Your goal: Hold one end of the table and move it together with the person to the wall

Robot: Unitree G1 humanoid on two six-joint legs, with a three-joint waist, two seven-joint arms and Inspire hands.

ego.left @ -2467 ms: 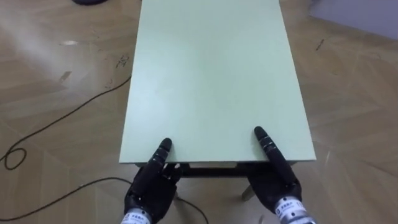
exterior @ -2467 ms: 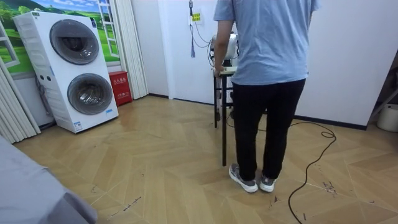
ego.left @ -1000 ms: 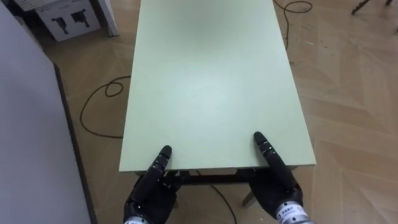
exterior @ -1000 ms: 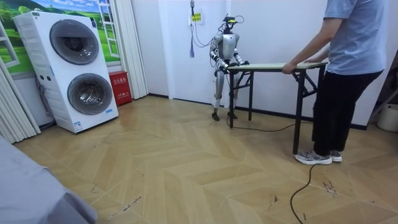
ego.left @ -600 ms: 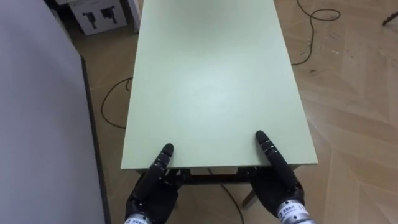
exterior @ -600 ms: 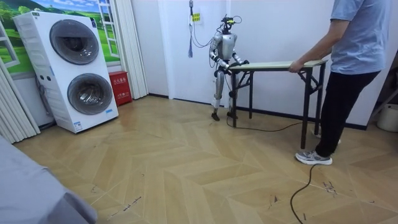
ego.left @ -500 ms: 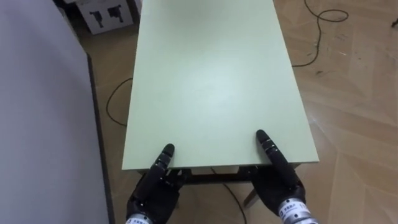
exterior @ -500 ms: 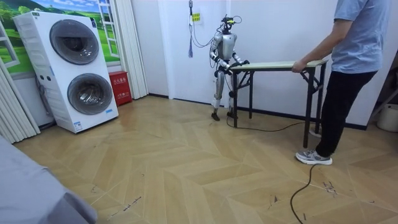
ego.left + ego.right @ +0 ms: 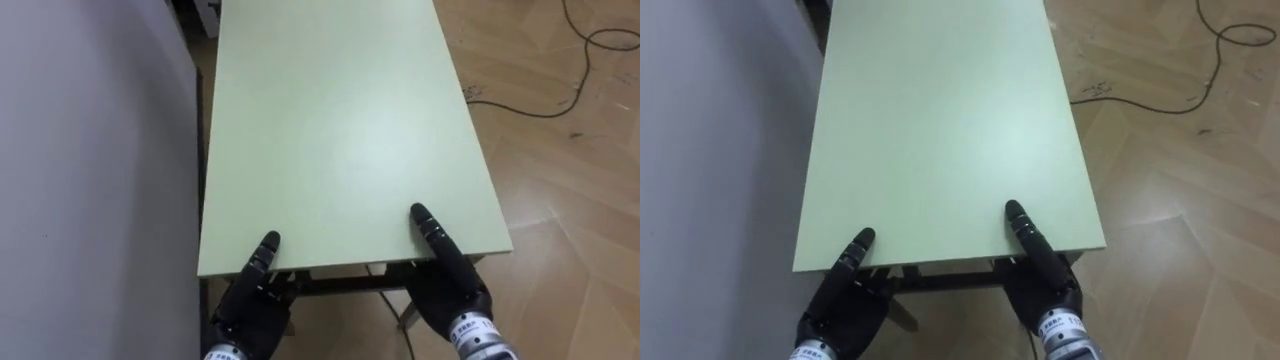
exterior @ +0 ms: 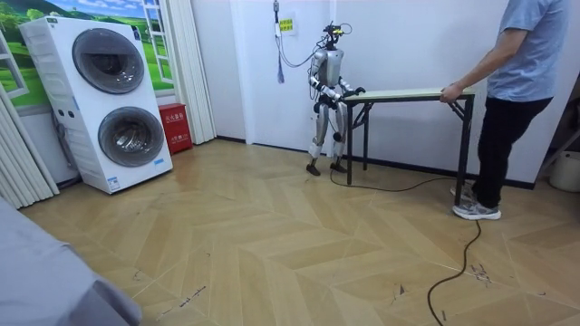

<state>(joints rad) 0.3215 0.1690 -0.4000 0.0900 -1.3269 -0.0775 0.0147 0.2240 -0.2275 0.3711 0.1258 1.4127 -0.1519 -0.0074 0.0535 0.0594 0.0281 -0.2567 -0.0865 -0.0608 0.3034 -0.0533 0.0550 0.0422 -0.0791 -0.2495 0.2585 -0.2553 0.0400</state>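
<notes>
A pale green table (image 9: 340,130) stretches away from me, with its near short edge in both my hands. My left hand (image 9: 248,305) lays its thumb on the top near the left corner, the rest of the hand under the edge. My right hand (image 9: 450,285) holds the same way near the right corner. In the room view I stand by the white wall at the end of the table (image 10: 399,92) on the room view's left. A person (image 10: 517,81) holds the other end with a hand (image 10: 450,91).
A grey wall (image 9: 90,150) runs close along the table's left side. Black cable (image 9: 590,40) lies on the wood floor to the right. In the room view a stacked washer and dryer (image 10: 109,100) stand at the left, and a cable (image 10: 453,263) trails behind the person.
The table's far end and the person have swung round toward the room view's right. In the eye view the grey wall has come closer on the left. Both hands keep their hold.
</notes>
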